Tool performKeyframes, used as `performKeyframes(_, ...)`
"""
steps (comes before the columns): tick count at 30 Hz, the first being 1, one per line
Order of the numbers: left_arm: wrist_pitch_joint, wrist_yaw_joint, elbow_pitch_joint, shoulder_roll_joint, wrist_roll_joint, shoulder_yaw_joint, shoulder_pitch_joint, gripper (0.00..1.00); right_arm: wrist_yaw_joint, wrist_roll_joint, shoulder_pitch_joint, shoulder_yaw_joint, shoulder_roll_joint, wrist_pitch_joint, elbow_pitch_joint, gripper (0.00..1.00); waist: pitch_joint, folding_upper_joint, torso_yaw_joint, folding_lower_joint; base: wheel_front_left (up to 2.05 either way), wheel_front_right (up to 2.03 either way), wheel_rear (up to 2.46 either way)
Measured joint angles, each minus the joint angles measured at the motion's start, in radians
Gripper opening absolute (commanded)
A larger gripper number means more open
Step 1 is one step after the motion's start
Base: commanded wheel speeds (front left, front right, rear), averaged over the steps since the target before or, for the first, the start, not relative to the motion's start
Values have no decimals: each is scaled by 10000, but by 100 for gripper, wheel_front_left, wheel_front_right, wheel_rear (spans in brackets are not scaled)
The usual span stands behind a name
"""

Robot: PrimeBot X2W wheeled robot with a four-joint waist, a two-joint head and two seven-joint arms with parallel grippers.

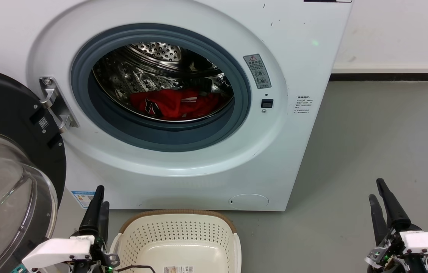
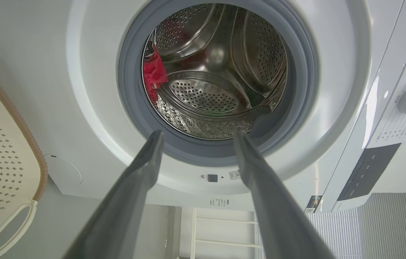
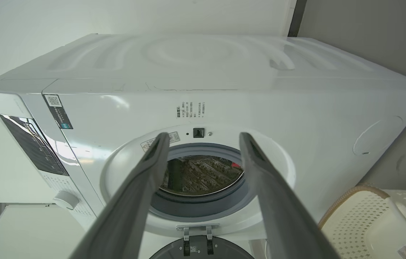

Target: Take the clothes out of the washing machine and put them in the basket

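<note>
The white washing machine (image 1: 198, 167) stands before me with its door swung open. Red clothes (image 1: 174, 103) with white trim lie at the bottom of the steel drum; a strip of the red clothes (image 2: 153, 72) shows at the drum's edge in the left wrist view. The cream basket (image 1: 177, 231) sits empty on the floor in front of the machine. My left gripper (image 1: 99, 198) hovers low beside the basket's left rim, open and holding nothing. My right gripper (image 1: 378, 190) is low at the far right above the floor, open and empty too.
The open porthole door (image 1: 9, 182) with black rim and glass bowl juts out at the left, close to my left arm. Grey floor (image 1: 380, 144) spreads right of the machine up to a white wall with a dark skirting.
</note>
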Motion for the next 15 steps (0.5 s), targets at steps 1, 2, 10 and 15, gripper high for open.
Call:
performKeyframes(1,-48,31,-52,0,180,10,0,100,0,-173,5,-2,0,-65,-46,100,2,0,-1,0,0,0,0)
performKeyframes(2,-90,75,-109,0,359,17,1,100,0,-374,12,-10,0,-96,-94,100,5,0,-2,0,0,0,0)
performKeyframes(10,-441,464,-688,2,1918,-79,130,100,0,-2184,165,27,2,-447,-652,100,27,0,-7,0,0,0,0)
performKeyframes(15,-658,711,-970,2,2943,-192,187,100,0,-3400,231,82,6,-677,-1018,100,37,0,-8,0,0,0,0)
